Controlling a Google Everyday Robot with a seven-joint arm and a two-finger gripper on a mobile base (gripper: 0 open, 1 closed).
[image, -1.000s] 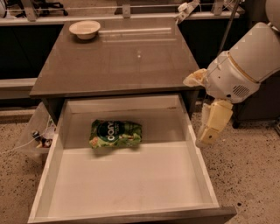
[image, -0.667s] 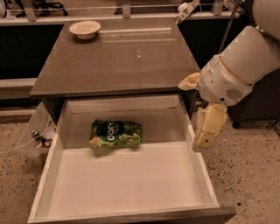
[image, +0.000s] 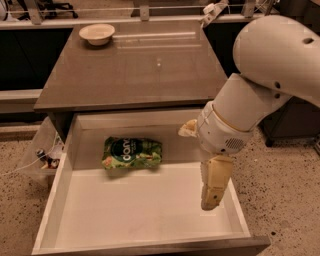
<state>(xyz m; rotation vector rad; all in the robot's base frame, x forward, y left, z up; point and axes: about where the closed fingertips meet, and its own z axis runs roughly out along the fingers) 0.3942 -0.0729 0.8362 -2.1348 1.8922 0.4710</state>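
The big white arm has swung over from the right. A moment ago its gripper hung outside the right wall of the open drawer. Now it hangs over the right part of the drawer, in the lower right of the frame. So it is nearer to the green chip bag, but there is a gap between them and they do not touch.

The jaws look spread apart and hold nothing. The view of them is from the side, so I am not fully sure.

The green chip bag lies flat at the back of the drawer, left of the middle. It has not moved. The small bowl sits where it was, on the brown surface in the upper left.
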